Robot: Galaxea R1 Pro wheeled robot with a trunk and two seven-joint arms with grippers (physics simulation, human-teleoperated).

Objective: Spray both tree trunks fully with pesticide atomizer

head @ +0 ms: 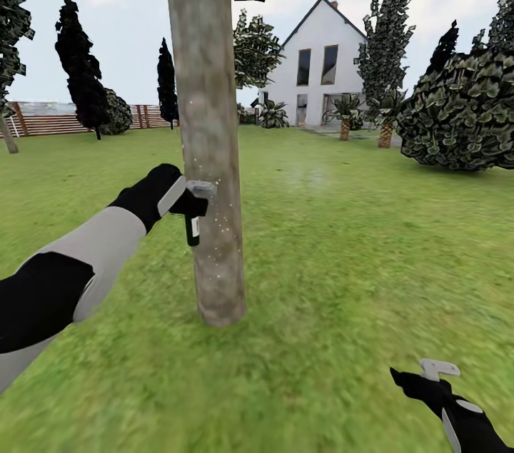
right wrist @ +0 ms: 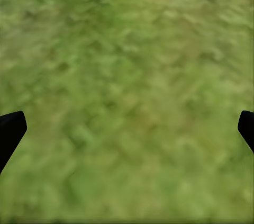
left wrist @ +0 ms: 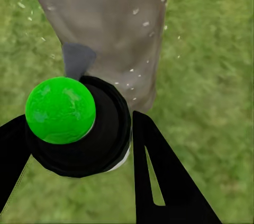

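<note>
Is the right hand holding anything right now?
No: in the right wrist view the right hand has its fingertips spread wide over bare grass, nothing between them.

1 atomizer point(head: 193, 219) | 1 trunk point(head: 208, 139) | 2 grippers point(head: 191, 205) point(head: 437, 372) | 1 house point(head: 320, 68)

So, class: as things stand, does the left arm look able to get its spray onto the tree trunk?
Probably yes. The left gripper holds the pesticide atomizer right beside the tree trunk, nothing stands between them, and pale specks already dot the bark.
</note>
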